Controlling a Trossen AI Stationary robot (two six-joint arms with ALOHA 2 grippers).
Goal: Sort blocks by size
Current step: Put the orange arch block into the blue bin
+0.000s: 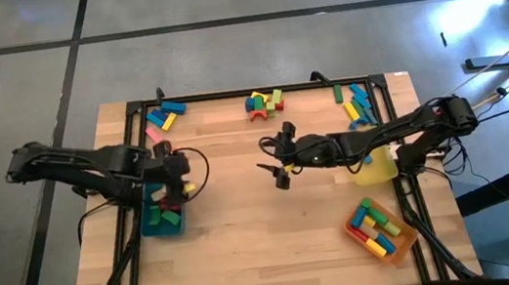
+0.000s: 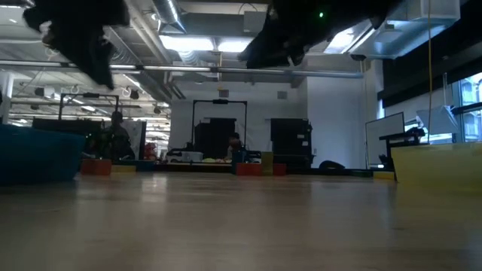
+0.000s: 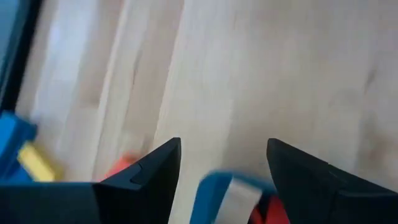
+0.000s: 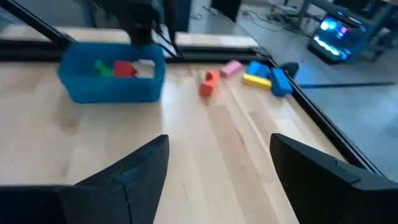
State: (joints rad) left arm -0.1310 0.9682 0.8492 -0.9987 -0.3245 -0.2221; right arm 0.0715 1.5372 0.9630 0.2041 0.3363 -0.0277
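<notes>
Blocks (image 1: 166, 211) lie in the teal tray (image 1: 163, 228) under the spread, empty left pincer (image 1: 178, 185); others sit along the counter's (image 1: 247, 232) far edge. Right pincer (image 1: 275, 164) hovers mid-counter, spread, empty.

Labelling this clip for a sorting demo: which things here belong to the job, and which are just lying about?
Job:
blocks
teal tray
yellow tray
orange tray
left gripper
right gripper

Lying about:
monitors
cables
</notes>
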